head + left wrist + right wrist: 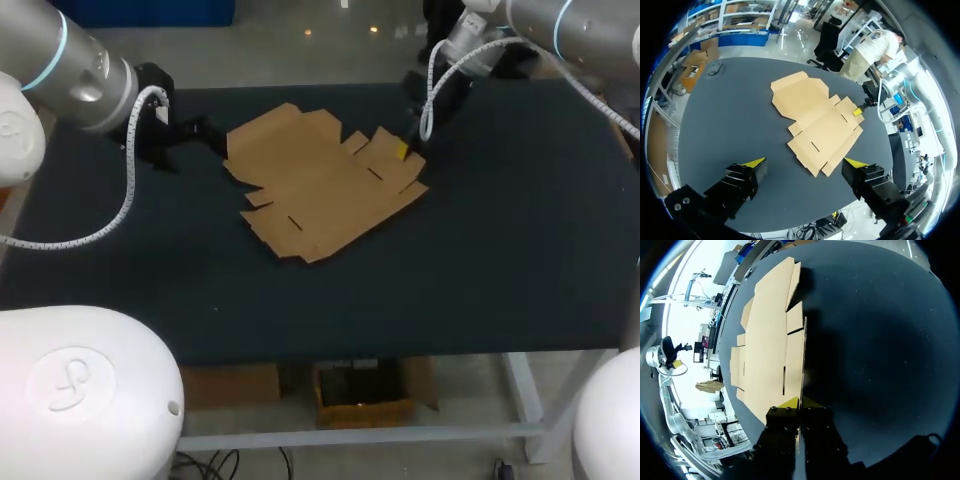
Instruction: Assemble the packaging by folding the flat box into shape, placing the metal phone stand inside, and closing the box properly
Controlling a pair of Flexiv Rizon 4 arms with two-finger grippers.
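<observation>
1. A flat box [322,190] of brown cardboard lies unfolded on a dark table [500,260], its flaps spread out.
2. The left gripper [805,162] hangs above the table with its two yellow-tipped fingers spread wide and nothing between them. The flat box lies ahead of it, and its near edge shows between the fingertips without touching them.
3. The right gripper [800,402] is on the side of the box farthest from the left gripper. Its fingers are narrowed almost together, and a thin edge of a cardboard flap runs between the two yellow tips, pinched from both sides.
4. The rest of the box spreads out ahead of the right gripper and to one side of it, with bare table on the other side.
5. A small grey item [715,68] lies on the table well beyond the left gripper, near the far edge and well apart from the box. It is too small to identify.
</observation>
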